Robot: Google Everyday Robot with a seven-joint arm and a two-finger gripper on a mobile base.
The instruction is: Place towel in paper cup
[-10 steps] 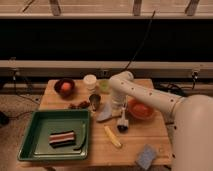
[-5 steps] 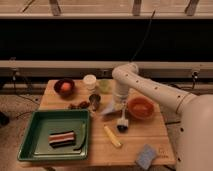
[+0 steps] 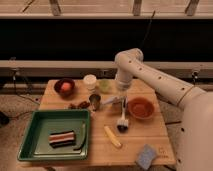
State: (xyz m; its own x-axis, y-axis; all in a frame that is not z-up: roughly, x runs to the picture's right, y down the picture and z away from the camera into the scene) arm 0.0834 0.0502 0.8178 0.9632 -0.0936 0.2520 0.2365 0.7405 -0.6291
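Camera view: my gripper point(image 3: 121, 101) is low over the table point(image 3: 150, 135), between the dark metal cup point(image 3: 95, 102) and the orange bowl point(image 3: 140, 108). It pinches one end of the towel point(image 3: 111, 100), which trails left toward the dark metal cup. The paper cup point(image 3: 90, 81) stands upright near the back edge, just beside the pale green cup point(image 3: 105, 86), apart from the towel.

High downward view, claw point(image 3: 122, 124) mid-frame
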